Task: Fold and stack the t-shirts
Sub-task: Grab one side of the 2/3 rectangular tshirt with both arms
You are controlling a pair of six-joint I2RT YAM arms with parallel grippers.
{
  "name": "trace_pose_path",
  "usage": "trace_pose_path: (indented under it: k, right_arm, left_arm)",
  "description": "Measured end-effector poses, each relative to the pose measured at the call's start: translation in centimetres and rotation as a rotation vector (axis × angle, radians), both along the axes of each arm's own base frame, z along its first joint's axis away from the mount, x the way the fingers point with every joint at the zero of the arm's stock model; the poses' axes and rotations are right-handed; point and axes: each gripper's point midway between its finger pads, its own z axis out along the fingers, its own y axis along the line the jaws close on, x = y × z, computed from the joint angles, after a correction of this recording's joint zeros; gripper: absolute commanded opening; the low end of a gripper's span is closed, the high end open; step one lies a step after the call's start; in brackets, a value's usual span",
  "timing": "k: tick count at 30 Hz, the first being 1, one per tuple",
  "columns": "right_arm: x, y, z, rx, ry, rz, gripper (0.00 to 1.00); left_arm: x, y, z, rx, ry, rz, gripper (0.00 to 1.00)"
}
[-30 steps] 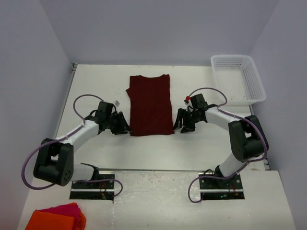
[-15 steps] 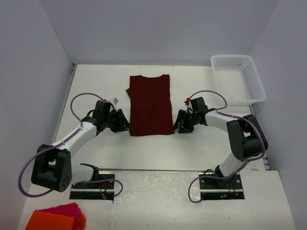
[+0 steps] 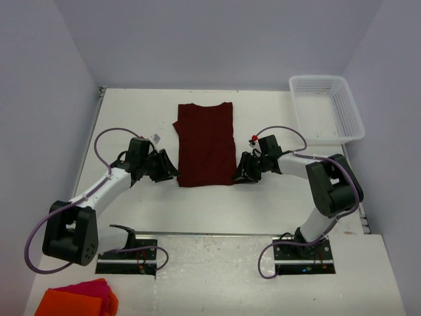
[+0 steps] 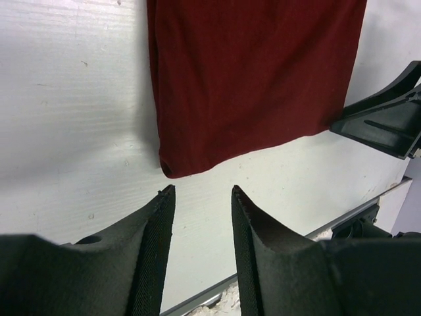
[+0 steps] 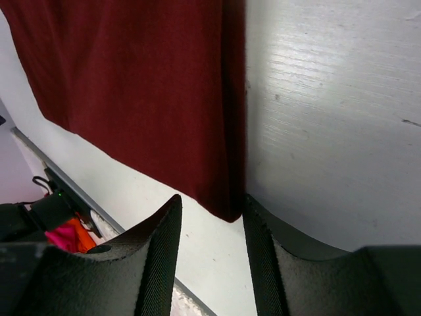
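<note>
Top external view: the maroon t-shirt (image 3: 206, 145) lies flat as a long narrow strip at the middle of the table (image 3: 131, 118); the left gripper (image 4: 200, 191) stands part open and empty just short of its near-left corner; the right gripper (image 5: 212, 197) has the near-right corner at the mouth of its parted jaws, not yet pinched; the next move, by my judgement, is for both to close on those corners and carry the hem over toward the collar.

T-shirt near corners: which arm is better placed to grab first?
Right. The right gripper has open jaws straddling the t-shirt at its near corner; the left gripper sits just short of its corner, bare table between.
</note>
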Motion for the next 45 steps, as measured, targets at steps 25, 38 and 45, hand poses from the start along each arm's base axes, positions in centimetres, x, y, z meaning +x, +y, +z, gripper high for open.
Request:
trace_pose_path:
  k: [25,38,45]
  right_arm:
    - [-0.4,0.3,-0.9,-0.010,0.006,-0.006,0.00]
    - [-0.5,0.4,-0.9,-0.011,0.005,-0.002,0.00]
    - [-0.6,0.5,-0.8,-0.013,0.003,0.002,0.00]
  left_arm:
    - [-0.6,0.7,-1.8,0.039,0.059,-0.003,0.64]
    - [-1.2,0.0,-5.3,0.004,0.149,-0.032,0.62]
    - [-0.5,-0.8,-5.3,-0.040,0.131,-0.053,0.59]
